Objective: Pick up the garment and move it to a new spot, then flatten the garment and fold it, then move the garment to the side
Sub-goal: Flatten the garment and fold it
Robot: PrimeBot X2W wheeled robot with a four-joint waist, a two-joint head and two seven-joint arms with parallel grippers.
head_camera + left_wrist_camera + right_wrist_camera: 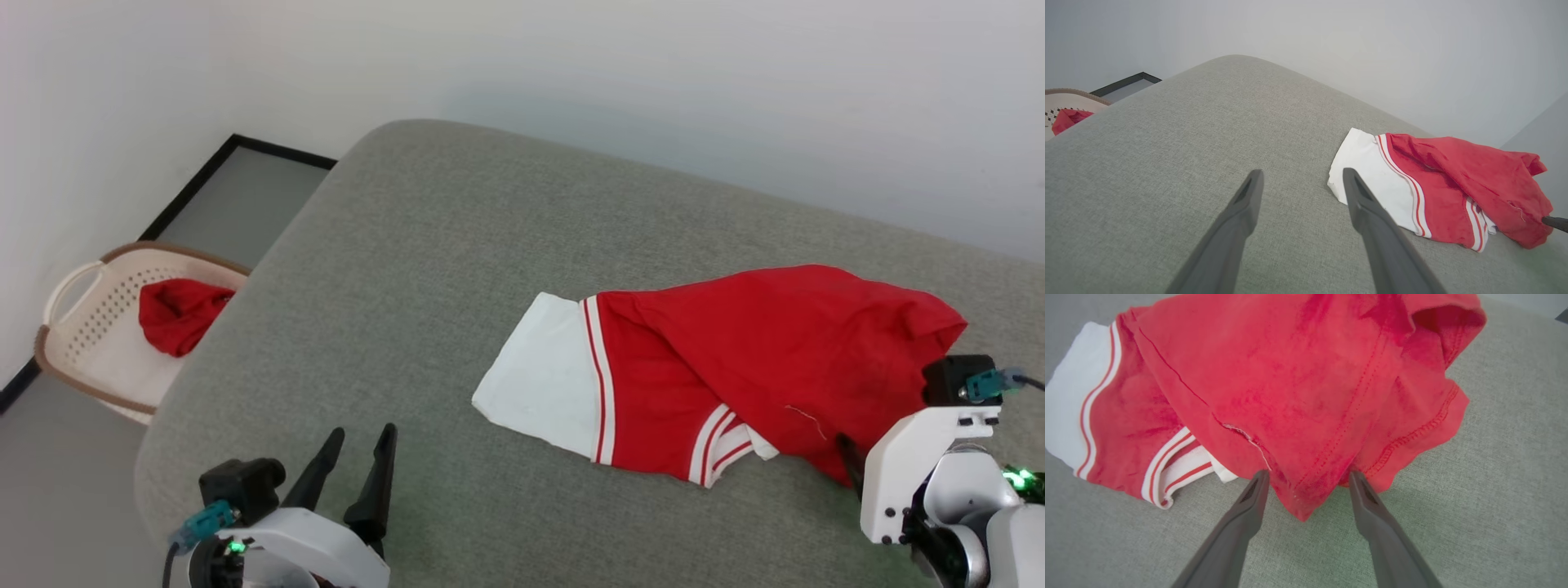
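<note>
**the garment (735, 359) bunched up on the grey cushion (392, 269), both pincers wide**

Far left, a beige perforated basket (77, 327) on the floor held a small red cloth (175, 314). The left gripper (364, 430) hovered over bare cushion, fingers spread wide with nothing in them. The garment lay crumpled toward the right, white sleeve pointing left. The right gripper (1308, 477) sat at its near red hem, fingers wide apart either side of a fabric corner, not pinching it.

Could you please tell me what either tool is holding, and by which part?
Nothing is held. The right tool stands open astride a hem corner of the crumpled red-and-white shirt; the left tool is open too.
</note>
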